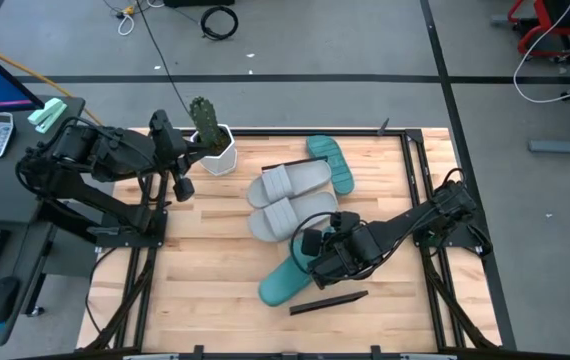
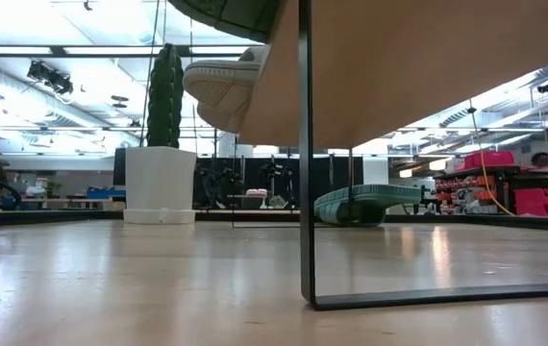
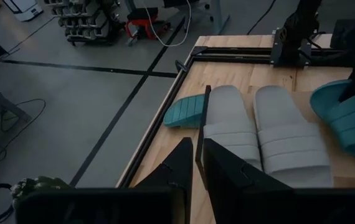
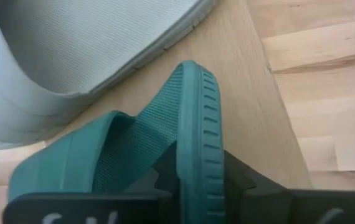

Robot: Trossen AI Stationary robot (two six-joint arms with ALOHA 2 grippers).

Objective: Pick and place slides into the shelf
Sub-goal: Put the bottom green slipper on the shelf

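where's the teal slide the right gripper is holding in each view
High view: teal slide at lower centre, its heel end in the right gripper, beside the grey slides.
Low view: cannot tell; one teal slide sits far off, which one is unclear.
Left wrist view: at the right edge, beside the grey pair.
Right wrist view: fills the centre, rim pinched between the fingers.
Shared landmark: the grey slides.
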